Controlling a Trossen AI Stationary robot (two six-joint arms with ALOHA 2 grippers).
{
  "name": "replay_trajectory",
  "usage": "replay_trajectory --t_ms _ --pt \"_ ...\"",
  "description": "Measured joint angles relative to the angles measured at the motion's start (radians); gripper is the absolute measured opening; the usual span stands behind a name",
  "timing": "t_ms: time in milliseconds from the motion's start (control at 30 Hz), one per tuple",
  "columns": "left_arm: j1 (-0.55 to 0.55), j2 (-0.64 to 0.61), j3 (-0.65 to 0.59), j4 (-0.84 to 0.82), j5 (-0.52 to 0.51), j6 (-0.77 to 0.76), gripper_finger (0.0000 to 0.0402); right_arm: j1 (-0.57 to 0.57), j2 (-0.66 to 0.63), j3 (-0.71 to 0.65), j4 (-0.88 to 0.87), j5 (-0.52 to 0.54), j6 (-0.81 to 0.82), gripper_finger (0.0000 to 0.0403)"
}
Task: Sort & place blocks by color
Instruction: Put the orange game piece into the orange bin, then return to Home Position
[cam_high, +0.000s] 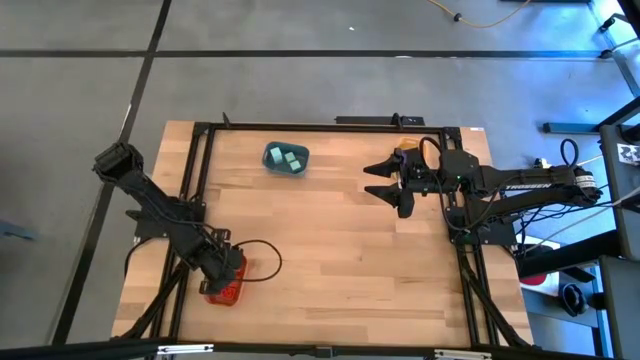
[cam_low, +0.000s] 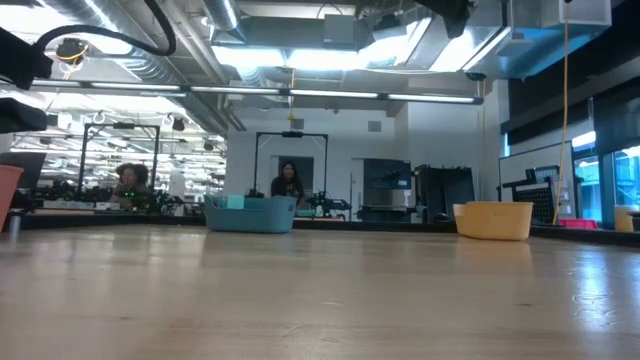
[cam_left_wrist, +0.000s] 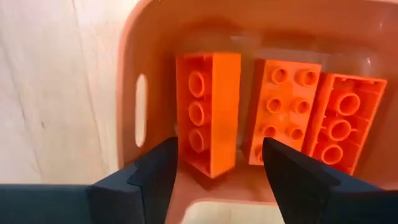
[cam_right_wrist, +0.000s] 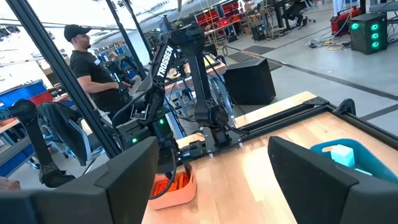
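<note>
Left tool (cam_left_wrist: 217, 165) hovers wide open over the orange tray (cam_high: 226, 290), three orange-red blocks (cam_left_wrist: 208, 109) lying sorted inside. Farther across the desk (cam_high: 330, 260), teal blocks (cam_high: 288, 159) fill the blue tray (cam_high: 270, 165). Right tool (cam_high: 385, 182) waits open, empty.

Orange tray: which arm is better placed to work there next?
Left. Its gripper hangs open directly over the orange tray, above three orange blocks. The right gripper sits across the table near the yellow tray.
</note>
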Motion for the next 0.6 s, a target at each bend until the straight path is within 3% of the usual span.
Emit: replay_trajectory --t_ms 167,367,467,600 --pt "0.025 -0.014 0.035 -0.014 0.062 0.0 0.0227 0.0 0.0 0.0 0.0 0.0 -0.001 0.0307" --pt "0.077 -0.136 0.119 -0.014 0.096 0.013 0.0228 0.0 0.0 0.0 0.0 -0.001 -0.001 0.0307" --pt "0.125 -0.229 0.193 -0.014 0.056 0.062 0.0225 0.0 0.0 0.0 0.001 -0.001 -0.002 0.0307" --pt "0.245 -0.327 0.323 -0.008 -0.118 0.183 0.0224 -0.001 0.0 0.0 0.002 -0.001 -0.002 0.0307"
